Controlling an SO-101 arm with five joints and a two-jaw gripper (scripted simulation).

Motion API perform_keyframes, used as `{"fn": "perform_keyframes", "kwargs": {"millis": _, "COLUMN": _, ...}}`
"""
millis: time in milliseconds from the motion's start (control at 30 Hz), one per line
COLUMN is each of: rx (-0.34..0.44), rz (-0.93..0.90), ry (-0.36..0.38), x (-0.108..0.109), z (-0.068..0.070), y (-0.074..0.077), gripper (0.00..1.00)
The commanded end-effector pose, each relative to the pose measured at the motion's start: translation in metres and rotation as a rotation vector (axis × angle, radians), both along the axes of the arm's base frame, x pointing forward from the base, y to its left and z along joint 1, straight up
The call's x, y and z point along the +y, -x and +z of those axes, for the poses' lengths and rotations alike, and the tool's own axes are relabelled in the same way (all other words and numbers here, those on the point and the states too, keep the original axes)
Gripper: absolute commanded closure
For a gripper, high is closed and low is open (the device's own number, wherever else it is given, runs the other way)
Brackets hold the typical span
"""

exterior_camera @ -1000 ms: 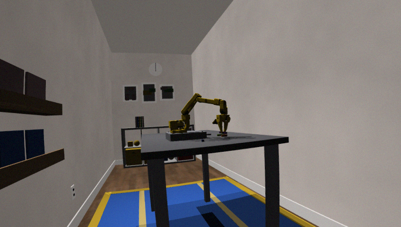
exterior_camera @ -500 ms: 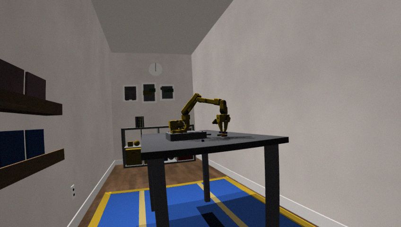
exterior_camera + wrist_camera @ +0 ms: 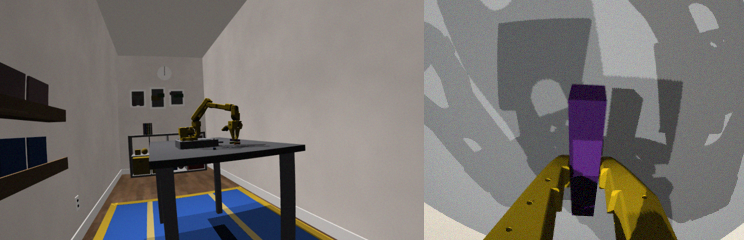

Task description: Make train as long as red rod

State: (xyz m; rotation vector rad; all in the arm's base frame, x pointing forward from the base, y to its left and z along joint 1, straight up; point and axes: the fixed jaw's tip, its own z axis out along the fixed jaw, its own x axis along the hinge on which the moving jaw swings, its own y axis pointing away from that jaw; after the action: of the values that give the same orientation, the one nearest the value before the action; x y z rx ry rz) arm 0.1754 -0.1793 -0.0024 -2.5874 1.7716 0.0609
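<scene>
From close in at the wrist, the gripper (image 3: 585, 187) is clamped on the purple rod (image 3: 586, 145), its yellow jaws pressing either side of the near end while the rest of the rod runs out away from the wrist over the grey surface. Purple makes sense to me as a pick: it needs only the short blue one beside it to match the red, and no orange comes into it. The end of the rod between the jaws is in deep shade, and I cannot say whether the rod is off the surface or resting on it. Stepping back, the arm (image 3: 214, 107) bends down from its base so the gripper hangs just over the dark table (image 3: 190, 154). Round it lie a few small things, too tiny to name by colour; the red rod I cannot pick out at all.
</scene>
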Motion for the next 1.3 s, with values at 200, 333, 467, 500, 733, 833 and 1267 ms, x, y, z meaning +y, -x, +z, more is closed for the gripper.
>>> {"fn": "perform_keyframes", "kwargs": {"millis": 200, "rx": -0.022, "rz": 0.226, "ry": 0.009, "x": -0.014, "z": 0.002, "y": 0.014, "gripper": 1.0}}
{"fn": "perform_keyframes", "kwargs": {"millis": 333, "rx": -0.023, "rz": 0.28, "ry": 0.007, "x": -0.017, "z": 0.002, "y": 0.018, "gripper": 1.0}}
{"fn": "perform_keyframes", "kwargs": {"millis": 467, "rx": -0.026, "rz": 0.394, "ry": 0.005, "x": -0.022, "z": 0.001, "y": 0.025, "gripper": 1.0}}
{"fn": "perform_keyframes", "kwargs": {"millis": 500, "rx": -0.027, "rz": 0.423, "ry": 0.004, "x": -0.023, "z": 0.001, "y": 0.027, "gripper": 1.0}}
{"fn": "perform_keyframes", "kwargs": {"millis": 733, "rx": -0.031, "rz": 0.628, "ry": -0.001, "x": -0.031, "z": 0.0, "y": 0.041, "gripper": 1.0}}
{"fn": "perform_keyframes", "kwargs": {"millis": 833, "rx": -0.032, "rz": 0.657, "ry": -0.002, "x": -0.032, "z": 0.0, "y": 0.043, "gripper": 1.0}}
{"fn": "perform_keyframes", "kwargs": {"millis": 1267, "rx": -0.04, "rz": 0.987, "ry": -0.009, "x": -0.042, "z": -0.002, "y": 0.066, "gripper": 1.0}}
